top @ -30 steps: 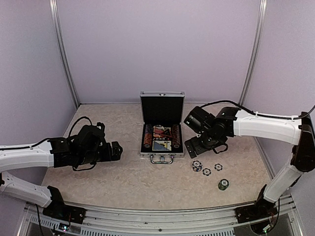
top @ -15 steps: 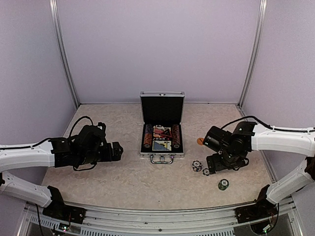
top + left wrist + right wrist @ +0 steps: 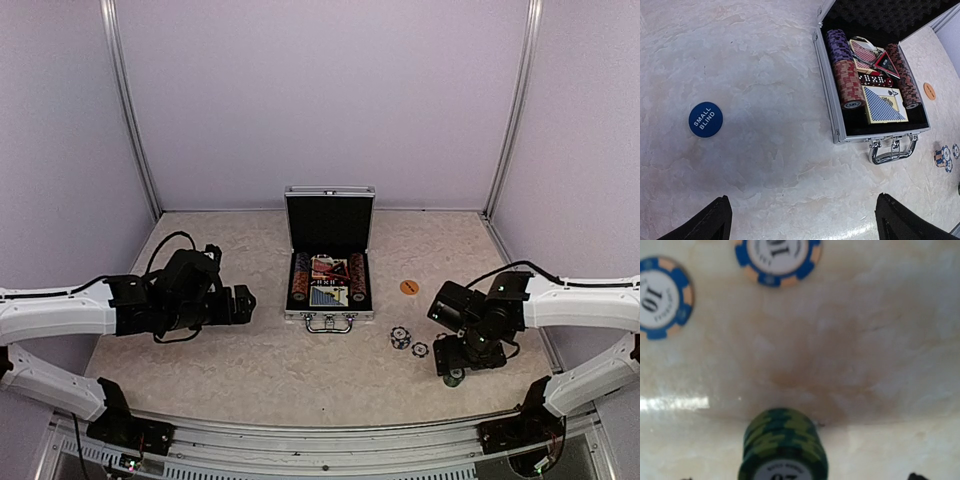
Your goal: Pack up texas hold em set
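Marbled beige tabletop (image 3: 250,370) under silver case (image 3: 330,222), lilac walls (image 3: 320,90) around.

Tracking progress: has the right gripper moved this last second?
Yes. The right gripper swung from beside the case toward the near edge, now above the green chip stack.

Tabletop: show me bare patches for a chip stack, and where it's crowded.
Bare: the near strip between the case handle and the front rail; the back-right corner beyond the orange disc. Crowded: right of the handle, around the blue chips, green stack and right claw.
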`<state>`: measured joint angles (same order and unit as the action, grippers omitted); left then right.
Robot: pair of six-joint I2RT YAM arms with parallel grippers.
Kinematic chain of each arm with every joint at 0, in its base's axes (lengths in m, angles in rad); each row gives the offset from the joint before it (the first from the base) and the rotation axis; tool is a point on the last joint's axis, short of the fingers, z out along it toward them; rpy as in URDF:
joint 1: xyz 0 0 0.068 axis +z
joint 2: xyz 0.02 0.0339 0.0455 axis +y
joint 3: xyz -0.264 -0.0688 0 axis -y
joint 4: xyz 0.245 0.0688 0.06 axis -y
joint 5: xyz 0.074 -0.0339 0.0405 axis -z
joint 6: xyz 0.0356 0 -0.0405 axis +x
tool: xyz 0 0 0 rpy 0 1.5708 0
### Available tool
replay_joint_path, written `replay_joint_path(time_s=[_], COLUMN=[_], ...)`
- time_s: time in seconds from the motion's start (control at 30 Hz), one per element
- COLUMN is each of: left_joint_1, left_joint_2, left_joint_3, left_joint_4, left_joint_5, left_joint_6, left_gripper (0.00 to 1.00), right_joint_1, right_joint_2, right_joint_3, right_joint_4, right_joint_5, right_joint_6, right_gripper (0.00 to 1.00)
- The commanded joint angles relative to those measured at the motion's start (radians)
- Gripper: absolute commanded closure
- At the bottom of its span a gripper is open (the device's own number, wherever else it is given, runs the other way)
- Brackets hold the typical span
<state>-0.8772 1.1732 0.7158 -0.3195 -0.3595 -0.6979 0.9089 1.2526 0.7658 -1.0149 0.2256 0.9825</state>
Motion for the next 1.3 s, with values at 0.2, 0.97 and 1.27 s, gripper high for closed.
replay_joint_path(time_s=[0.2,0.97,1.27], left_joint_1=[-0.008,-0.011,-0.011], left_joint_2=[0.022,0.022,0.022], left_joint_3=[0.047,0.036,0.03], left_joint_4=[0.016,0.019,0.02], left_joint_5=[0.019,0.013,0.005], left_joint_6=[0.021,0.014,0.015], left_gripper=[0.01,0.01,0.01], right_joint_1=[-0.001,-0.039,-0.044], right_joint_2=[-0.012,0.012,0.033], right_joint_3=[-0.074,-0.159,-0.183], right_joint_4=[0.113,0.206,0.232], right_joint_5=[-0.08,-0.117,-0.123], right_joint_6=[0.007,-0.021,-0.022], right_gripper=[0.11,0.18,0.24])
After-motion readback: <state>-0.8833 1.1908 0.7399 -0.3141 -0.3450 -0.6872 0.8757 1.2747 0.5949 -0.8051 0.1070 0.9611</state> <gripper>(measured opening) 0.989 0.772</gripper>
